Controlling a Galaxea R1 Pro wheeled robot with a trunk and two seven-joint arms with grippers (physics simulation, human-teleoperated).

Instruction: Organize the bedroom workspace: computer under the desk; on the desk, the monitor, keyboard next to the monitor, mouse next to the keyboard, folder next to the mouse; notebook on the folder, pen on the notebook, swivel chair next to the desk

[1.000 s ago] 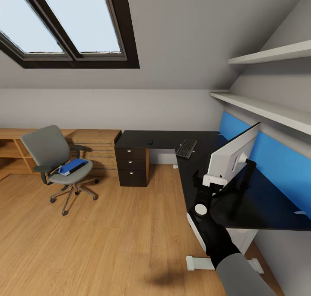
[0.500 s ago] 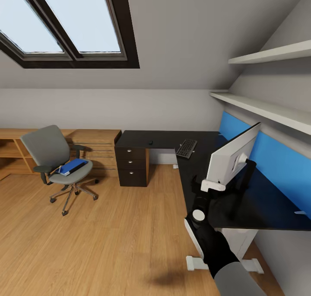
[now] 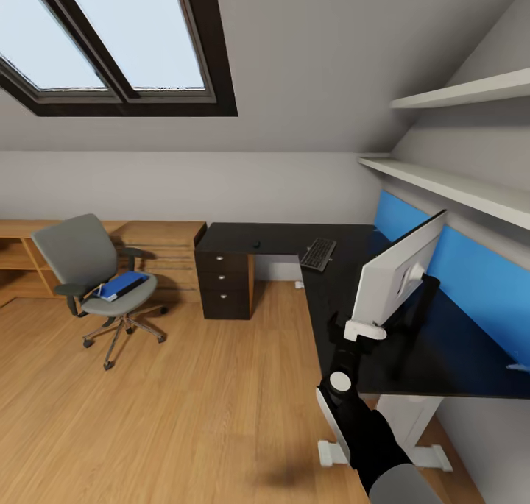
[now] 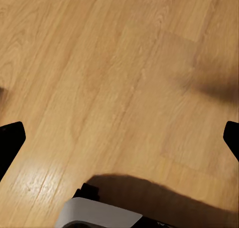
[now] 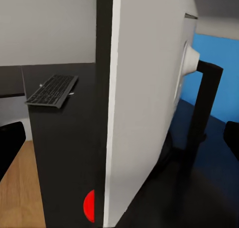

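The monitor (image 3: 396, 274) stands on the black desk (image 3: 287, 235), white back toward me. My right gripper (image 3: 366, 326) is at its near edge; in the right wrist view the monitor (image 5: 144, 103) sits between the wide-apart fingers, so the right gripper (image 5: 119, 148) is open. The keyboard (image 3: 318, 253) lies at the desk corner and the mouse (image 3: 257, 243) farther left. The blue folder (image 3: 124, 283) rests on the swivel chair (image 3: 77, 254), which is away from the desk. My left gripper (image 4: 119, 143) hangs open over the floor. The notebook, pen and computer are out of view.
Light wooden low cabinets (image 3: 158, 243) line the back wall behind the chair. A black drawer unit (image 3: 224, 283) supports the desk's left end and a white leg foot (image 3: 331, 452) stands near my arm. Shelves (image 3: 442, 184) run above the desk. Wooden floor (image 3: 184, 401) lies between chair and desk.
My right gripper has drawn back a little along the monitor's near edge. The whole view has shifted slightly, so the camera moved. The monitor still stands on the desk.
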